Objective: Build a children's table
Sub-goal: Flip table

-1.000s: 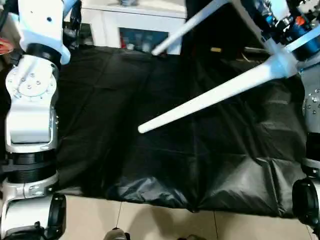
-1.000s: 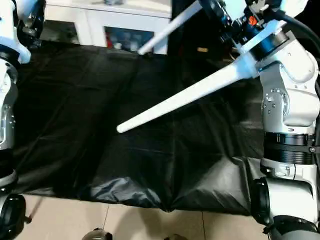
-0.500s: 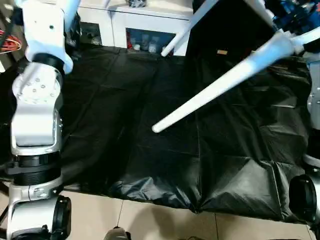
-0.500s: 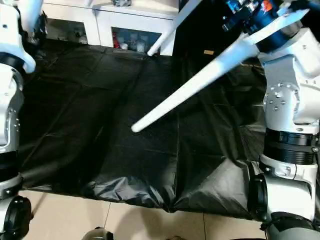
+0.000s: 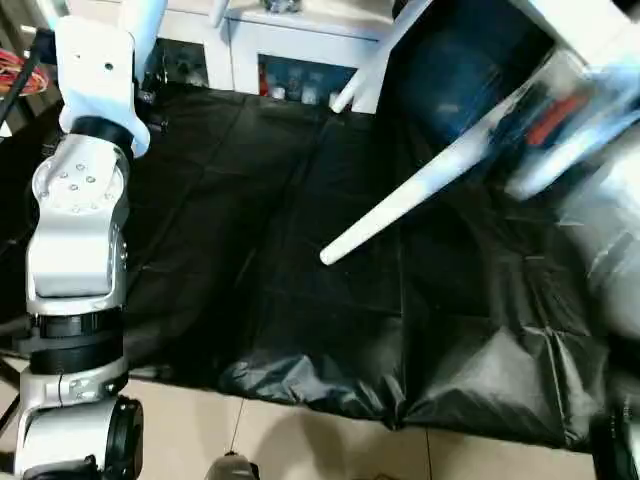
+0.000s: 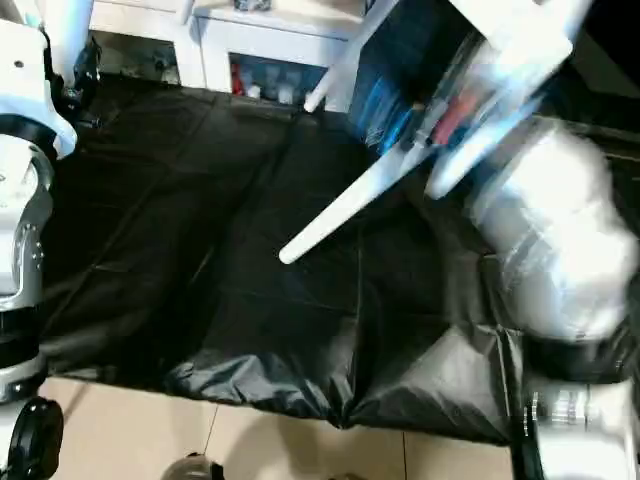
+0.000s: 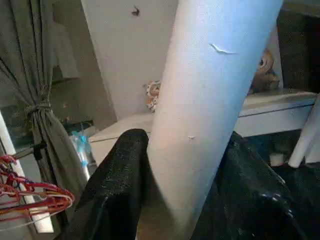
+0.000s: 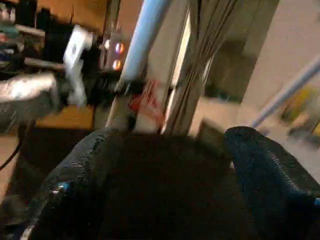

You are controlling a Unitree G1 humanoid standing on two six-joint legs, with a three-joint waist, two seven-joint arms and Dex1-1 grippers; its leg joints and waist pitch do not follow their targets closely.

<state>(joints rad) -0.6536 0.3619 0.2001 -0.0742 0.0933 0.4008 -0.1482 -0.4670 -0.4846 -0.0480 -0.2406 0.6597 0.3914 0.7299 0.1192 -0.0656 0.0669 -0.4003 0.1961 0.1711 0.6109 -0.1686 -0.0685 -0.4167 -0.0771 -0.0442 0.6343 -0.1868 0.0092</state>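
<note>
The children's table hangs tilted in the air, a corner of its white top [image 5: 590, 25] at the upper right. One long white leg [image 5: 420, 195] slants down from it over the black sheet, and another leg [image 5: 375, 60] points toward the cabinet. My left gripper [image 7: 185, 142] is shut on a thick white leg [image 7: 210, 75], one black finger [image 7: 122, 165] on each side of it. My left arm [image 5: 75, 230] rises along the left edge. My right gripper [image 8: 175, 145] is open, its fingers [image 8: 255, 160] spread wide with nothing between them. My right arm [image 5: 590, 200] is a blur under the tabletop.
A black sheet [image 5: 250, 250] covers the worktable, with beige tiles [image 5: 300, 440] at its near edge. A white cabinet [image 5: 290, 40] with glass-fronted compartments stands behind it. Red hangers [image 7: 30, 197] and a curtain [image 7: 40, 100] are near my left hand.
The camera has tilted. My right arm has swung down from the top right corner to the middle right and blurs. The long leg now stands steeper, its tip further right.
</note>
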